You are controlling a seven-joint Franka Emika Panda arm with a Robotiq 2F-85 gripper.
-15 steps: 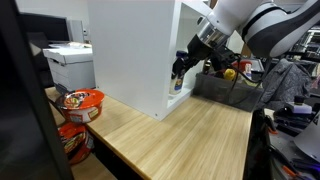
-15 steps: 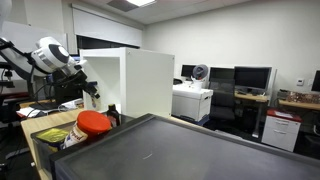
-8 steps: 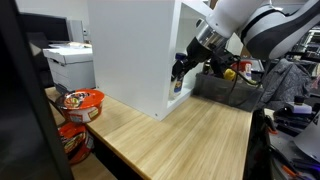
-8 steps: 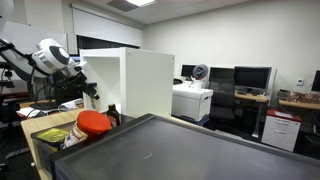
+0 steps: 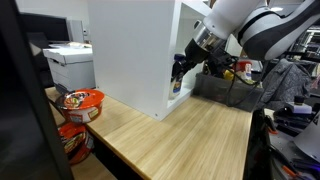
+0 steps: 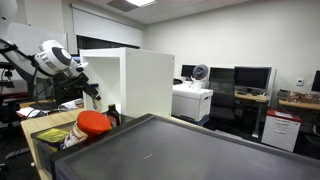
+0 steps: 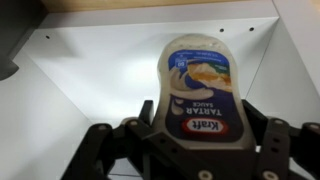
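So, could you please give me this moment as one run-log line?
gripper: shut on tartar sauce bottle | location: at open side of white cabinet

White rounded arm [image 5: 262,22] gleaming with glossy curved shells, dark wrist section narrowing, black gripper [image 5: 178,73] showing blocky jointed fingers [image 7: 100,150]

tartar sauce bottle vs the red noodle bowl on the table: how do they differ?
Support: the tartar sauce bottle is clamped in the gripper, inside the white cabinet; the red noodle bowl sits free on the wooden table.
Shape: the bottle is tall and narrow, the bowl low and wide.
Colour: the bottle is pale with a blue label, the bowl red.
Both are packaged food with printed labels.
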